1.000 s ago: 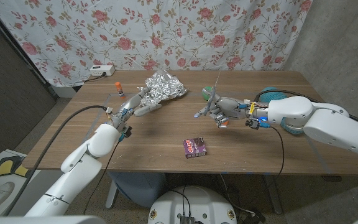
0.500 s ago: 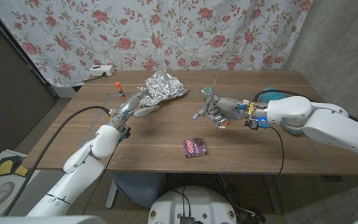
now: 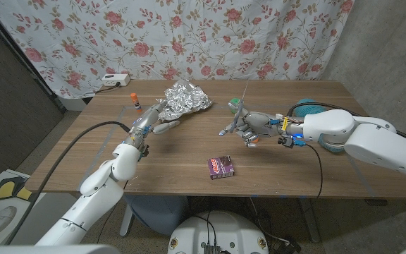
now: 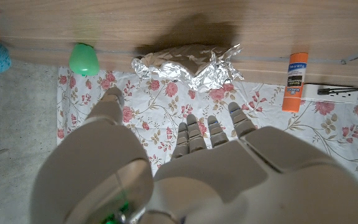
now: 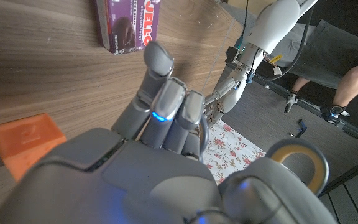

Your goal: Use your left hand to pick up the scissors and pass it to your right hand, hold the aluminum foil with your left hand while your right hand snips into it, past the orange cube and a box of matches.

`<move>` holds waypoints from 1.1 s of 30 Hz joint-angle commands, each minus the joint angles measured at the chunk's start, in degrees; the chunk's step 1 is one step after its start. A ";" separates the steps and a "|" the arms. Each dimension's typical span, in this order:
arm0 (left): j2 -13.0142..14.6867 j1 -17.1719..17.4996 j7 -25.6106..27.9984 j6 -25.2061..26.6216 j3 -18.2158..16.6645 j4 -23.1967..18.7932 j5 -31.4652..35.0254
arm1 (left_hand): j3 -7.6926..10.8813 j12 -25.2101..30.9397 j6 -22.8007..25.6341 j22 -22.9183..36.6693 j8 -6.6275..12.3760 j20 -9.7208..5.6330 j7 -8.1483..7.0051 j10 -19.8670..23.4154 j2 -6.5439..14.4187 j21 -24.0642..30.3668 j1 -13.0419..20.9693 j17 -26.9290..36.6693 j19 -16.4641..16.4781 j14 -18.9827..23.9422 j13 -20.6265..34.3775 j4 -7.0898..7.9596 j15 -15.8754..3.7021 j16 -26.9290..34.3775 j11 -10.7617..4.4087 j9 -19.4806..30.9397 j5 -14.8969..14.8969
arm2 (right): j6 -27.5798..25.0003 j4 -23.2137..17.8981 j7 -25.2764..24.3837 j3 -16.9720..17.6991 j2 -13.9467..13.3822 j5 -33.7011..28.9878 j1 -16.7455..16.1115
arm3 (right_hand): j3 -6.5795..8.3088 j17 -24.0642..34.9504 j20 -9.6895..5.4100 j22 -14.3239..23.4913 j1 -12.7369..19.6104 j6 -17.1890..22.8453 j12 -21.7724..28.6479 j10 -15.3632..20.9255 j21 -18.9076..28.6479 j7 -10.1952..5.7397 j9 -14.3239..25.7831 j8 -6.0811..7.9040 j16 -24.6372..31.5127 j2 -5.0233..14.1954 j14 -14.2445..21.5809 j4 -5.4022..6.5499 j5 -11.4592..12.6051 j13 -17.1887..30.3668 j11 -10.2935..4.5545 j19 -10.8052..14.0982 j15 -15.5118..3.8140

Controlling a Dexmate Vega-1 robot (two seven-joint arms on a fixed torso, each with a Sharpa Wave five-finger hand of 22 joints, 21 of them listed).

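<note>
Purple box lies lowest in the head frame, centre, flat on the worktop. Right of centre, the right hand grips the scissors, fingers curled round the handles. Scissors' long axis runs near vertical in frame, thin blade tip pointing toward the top, slightly tilted right. Orange cube sits just under the hand. Green object lies just beside the blade. Left of centre, the left hand reaches up-right, fingers partly spread, tips at the lower-left edge of the aluminum foil; not gripping it; mere touch or not, cannot tell. Foil is a crumpled mound, upper centre. Glue stick upper left, near the worktop's far edge. Floral curtain fills the top.
</note>
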 commanded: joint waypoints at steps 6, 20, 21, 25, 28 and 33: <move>0.02 -3.45 8.39 9.56 6.92 3.31 11.12 | -1.15 1.52 4.40 0.04 1.10 -0.27 -1.24 4.58 -0.99 0.83 -0.49 -0.15 2.68 2.95 -0.71 0.09 -1.56 0.75 -2.05 0.18 0.46 | 1.02 1.08 0.01 0.83 -0.52 1.16 -0.86 | -0.06 0.10 0.40 0.06 0.90 4.65 0.07 -0.25 -0.10 6.60 0.26 0.14 -0.02 0.48 -0.37 0.28 -0.44 0.18 -0.13 0.44 -0.01; 1.76 -5.97 9.75 17.33 12.50 4.58 16.24 | -3.28 2.02 6.69 -0.02 1.07 -1.13 -1.89 7.05 -2.55 1.06 -3.16 -0.12 4.61 4.62 -1.32 1.12 -2.39 1.08 -3.07 0.22 0.71 | 1.54 2.14 0.94 0.50 0.02 1.24 -0.10 | -0.04 0.09 0.45 0.01 1.26 4.92 0.07 -0.27 -0.13 6.61 0.39 0.14 -0.03 1.05 -0.40 0.35 -0.69 0.17 -0.13 0.49 -0.01; 1.78 -6.05 9.52 17.76 12.68 4.52 16.07 | -3.30 2.02 6.73 -0.02 1.07 -1.15 -1.94 7.08 -2.58 1.06 -3.14 -0.13 4.65 4.64 -1.33 1.09 -2.42 1.08 -3.15 0.22 0.73 | 1.49 2.21 0.99 0.49 0.09 1.36 -0.03 | -0.06 0.09 0.34 -0.83 1.29 4.95 0.06 -0.27 -0.59 6.61 0.41 0.13 -0.04 1.15 -0.42 0.38 -0.75 0.16 -0.13 0.63 -0.02; 2.41 -7.18 8.50 19.95 14.38 4.87 17.36 | -3.23 1.98 6.87 -0.04 1.02 -1.28 -1.98 7.17 -2.54 1.03 -2.74 -0.19 4.78 4.84 -1.42 0.85 -2.59 1.07 -3.17 0.23 0.89 | 1.58 2.48 1.13 0.38 0.25 1.36 0.13 | -0.09 0.09 0.40 -0.56 1.32 4.98 0.08 -0.24 -0.44 6.60 0.45 0.12 -0.03 1.27 -0.44 0.41 -0.90 0.18 -0.12 0.56 -0.01; 3.29 -8.63 5.72 22.76 16.51 4.92 19.82 | -2.93 2.04 6.86 -0.05 0.90 -1.24 -2.21 7.55 -2.15 0.95 -1.95 -0.25 4.84 4.95 -1.52 0.53 -2.57 1.02 -3.69 0.24 1.06 | 1.56 2.67 1.22 0.25 0.48 1.42 0.31 | -0.09 0.09 0.39 -0.56 1.33 4.99 0.08 -0.24 -0.45 6.61 0.45 0.12 -0.03 1.28 -0.45 0.41 -0.90 0.18 -0.12 0.54 -0.01; 4.29 -9.80 7.75 22.68 18.06 6.29 20.41 | -2.69 2.50 8.69 -0.08 1.12 -1.75 -3.62 9.58 -1.64 0.85 -0.27 -0.43 5.58 6.26 -1.85 -0.08 -3.61 1.20 -4.99 0.29 1.23 | 1.58 2.69 0.70 0.28 0.69 1.40 0.23 | -0.06 0.09 0.45 -0.08 1.51 5.07 0.08 -0.21 -0.19 6.48 0.49 0.12 -0.03 1.49 -0.45 0.39 -1.04 0.18 -0.12 0.38 -0.01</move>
